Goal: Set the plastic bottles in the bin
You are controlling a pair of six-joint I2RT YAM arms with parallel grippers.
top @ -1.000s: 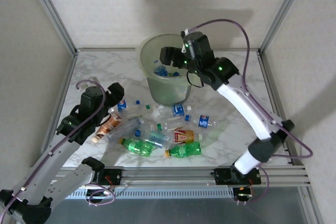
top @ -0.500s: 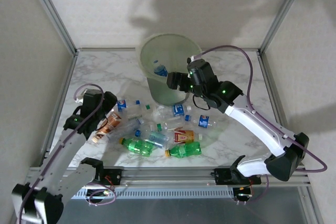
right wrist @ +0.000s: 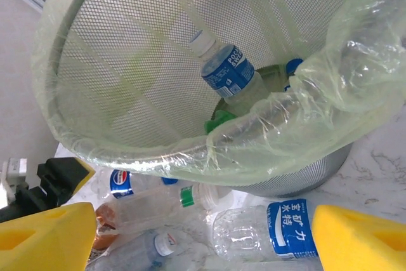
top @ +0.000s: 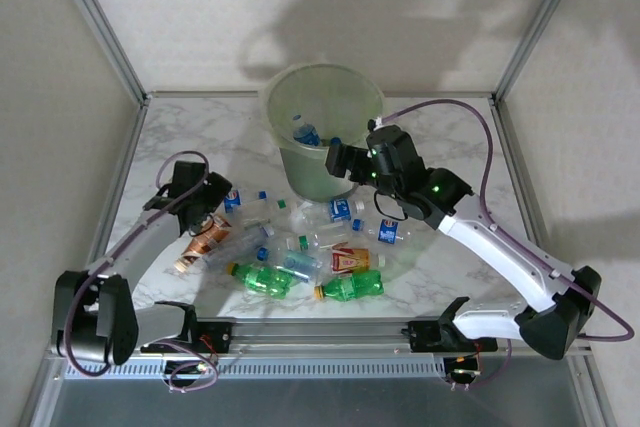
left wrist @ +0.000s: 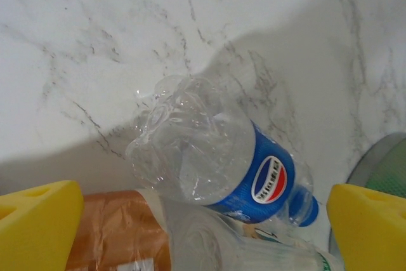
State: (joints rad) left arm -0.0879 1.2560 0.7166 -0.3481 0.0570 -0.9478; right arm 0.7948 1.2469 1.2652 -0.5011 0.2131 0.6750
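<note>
From above, the bin (top: 300, 175) stands at the far middle of the marble tabletop (top: 200, 127); a blue-labelled bottle (top: 305, 132) lies inside it; the other plastic bottles (top: 300, 242) lie scattered on the tabletop just in front of the bin, with a green bottle (top: 262, 277) nearest the arms' bases and a copper-labelled bottle (top: 205, 239) at the left of the heap. The left pincer (top: 213, 205) hangs low over the heap's left edge; the right pincer (top: 342, 160) sits just beside the bin's right wall, above the bottles at its foot.

In the left wrist view, the yellow fingers (left wrist: 38, 226) stand spread wide at the two lower corners, pinching nothing; between them on the tabletop lies a crushed clear bottle (left wrist: 190, 163) with a blue label and blue cap, its cap end towards the bin's wall at the right edge; the copper-labelled bottle touches it at lower left.

In the right wrist view, this pincer's yellow fingers (right wrist: 361, 239) are likewise spread wide and hold nothing; ahead is the mesh-walled bin, lined with a clear bag (right wrist: 355, 61); the blue-labelled bottle rests on the inner wall beside a green cap (right wrist: 219, 122); clear bottles lie on the tabletop at the bin's foot.
</note>
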